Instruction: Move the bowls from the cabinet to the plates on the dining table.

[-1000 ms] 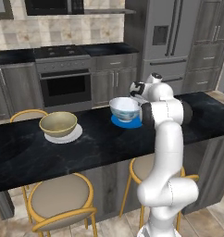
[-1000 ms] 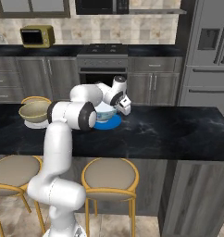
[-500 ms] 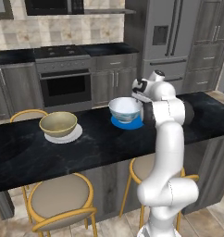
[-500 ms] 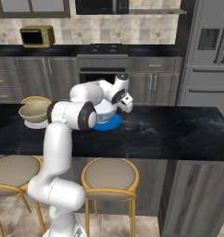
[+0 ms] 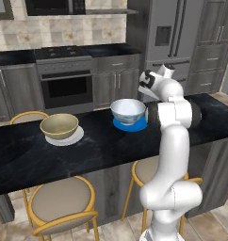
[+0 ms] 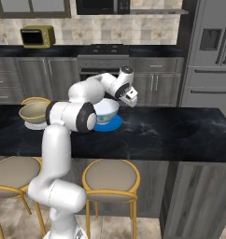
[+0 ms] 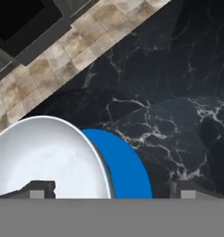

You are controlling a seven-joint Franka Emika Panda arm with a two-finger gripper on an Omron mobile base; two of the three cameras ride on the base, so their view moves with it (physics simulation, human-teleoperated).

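Observation:
The white bowl with a blue pattern (image 5: 128,110) (image 6: 107,110) (image 7: 44,157) rests on the blue plate (image 5: 132,125) (image 6: 110,126) (image 7: 125,166) on the dining table (image 5: 101,150) (image 6: 180,130) (image 7: 178,92). To its left, the tan bowl (image 5: 59,125) (image 6: 33,112) sits on the white plate (image 5: 66,138) (image 6: 34,125). My gripper (image 5: 144,89) (image 6: 130,98) (image 7: 111,190) hangs open just above the white bowl's right rim, holding nothing. One fingertip (image 7: 40,187) is over the bowl, the other over the marble. The cabinet's lower edge (image 6: 31,7) shows at the top left.
Round stools with yellow frames (image 5: 61,202) (image 6: 110,177) stand at the table's near side, and another (image 5: 26,116) at its far side. Behind the table are an oven (image 5: 66,87), grey drawer units, a fridge (image 5: 170,37) and a yellow microwave (image 6: 37,36).
The jaws have gone from nearly shut on the white bowl's rim to open, leaving the bowl on the blue plate. The hand has risen slightly off it.

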